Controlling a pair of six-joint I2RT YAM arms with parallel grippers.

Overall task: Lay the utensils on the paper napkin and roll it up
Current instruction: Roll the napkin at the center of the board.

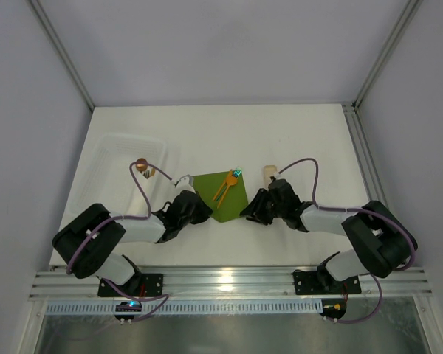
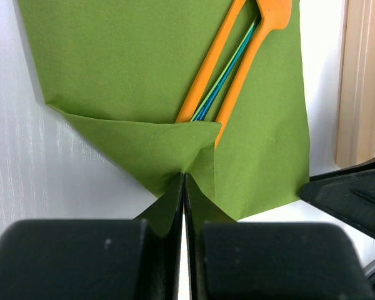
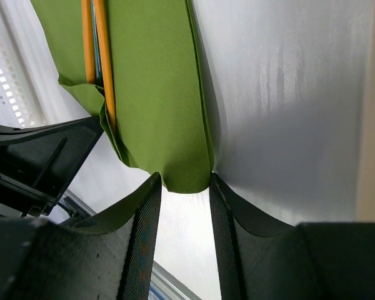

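Top external view, nearest you: a ridged aluminium rail [image 1: 229,279] carries both arm bases at 6 o'clock. Just beyond it, the left pincer [image 2: 184,187] is clamped shut on a corner of the paper napkin [image 1: 220,205] at about 8 o'clock. That corner is folded up over the handle ends of the utensils [image 1: 225,186]. The right pincer [image 3: 184,181] has its jaws apart astride the napkin's edge at 4 o'clock, and the paper curls between them, not pressed flat. The rest of the napkin lies flat mid-tabletop, carrying two orange utensils and a shiny green-blue one, their heads pointing to 1 o'clock. At 10 o'clock from the napkin you have a clear plastic tray [image 1: 103,147]; two small brownish things [image 1: 142,168] sit at its right side, too small to name. A beige object [image 1: 269,172] lies at 2 o'clock. Around them are the white tabletop [image 1: 207,133], pale walls and metal frame posts [image 1: 59,51].
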